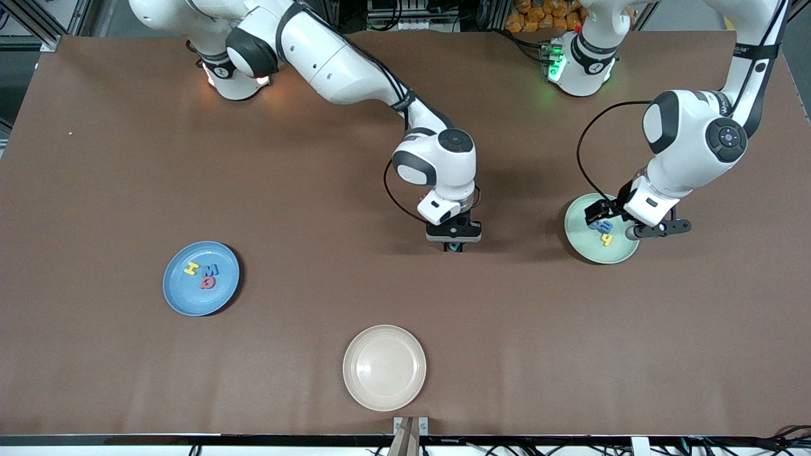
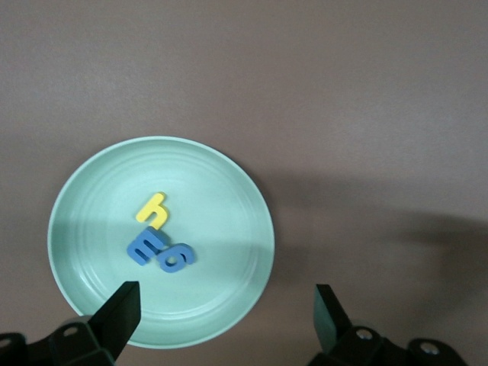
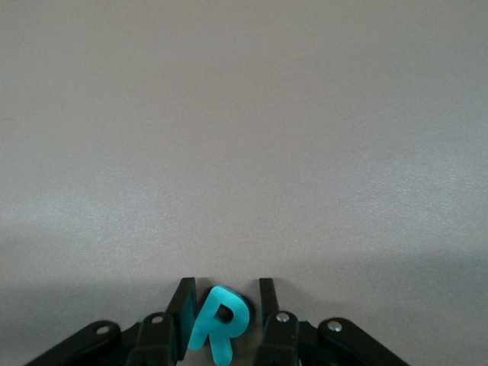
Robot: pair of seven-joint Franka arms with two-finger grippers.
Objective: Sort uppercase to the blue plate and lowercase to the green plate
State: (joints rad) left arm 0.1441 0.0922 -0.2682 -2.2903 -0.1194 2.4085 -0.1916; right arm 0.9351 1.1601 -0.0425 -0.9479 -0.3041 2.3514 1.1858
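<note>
right hand (image 3: pixel 223 320) is closing around teal R (image 3: pixel 221 323), front view barely shows it.

A capital R is read on the small teal-green foam letter (image 3: pixel 219 324). A yellow foam H (image 1: pixel 191 268) is read on the round matte blue plate (image 1: pixel 184 297), a yellow foam lowercase h (image 2: pixel 152 208) on the pale mint-green plate (image 2: pixel 221 198).
</note>
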